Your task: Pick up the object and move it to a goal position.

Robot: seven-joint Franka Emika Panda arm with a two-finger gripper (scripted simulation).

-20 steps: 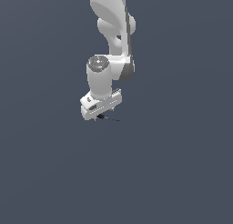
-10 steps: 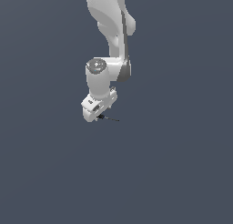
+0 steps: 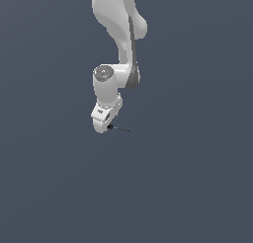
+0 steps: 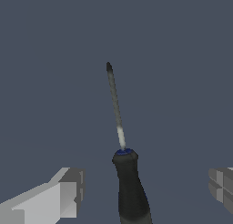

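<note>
Exterior view: white arm [image 3: 118, 44] comes down from 12 o'clock, wrist bent low over a plain dark grey surface [image 3: 197, 187]. Gripper [image 3: 105, 124] sits at the arm's lowest end, just below frame centre. Fingers too small to separate here.

The object is a screwdriver [image 3: 117, 128]. In the exterior view it reads as a thin dark sliver with a small black blob at the end nearest the gripper, shaft running off toward 3 o'clock and slightly down. The blob end sits right against the gripper's lower edge; contact cannot be confirmed from this view.

Wrist view: screwdriver [image 4: 123, 164] is clear. Black handle with a blue collar, then a slim metal shaft, pale near the collar and darkening to the tip. Handle lies between the two fingers, roughly midway.

Gripper [image 4: 145, 191] is spread wide. One finger [image 4: 63, 193] shows as a pale grey block on one side of the handle, the other [image 4: 223, 186] is just in view at the opposite frame edge. Open gap between each finger and the handle; neither touches it. Nothing held.

Whether the screwdriver lies flat on the surface cannot be told; no shadow or contact line is readable.
</note>
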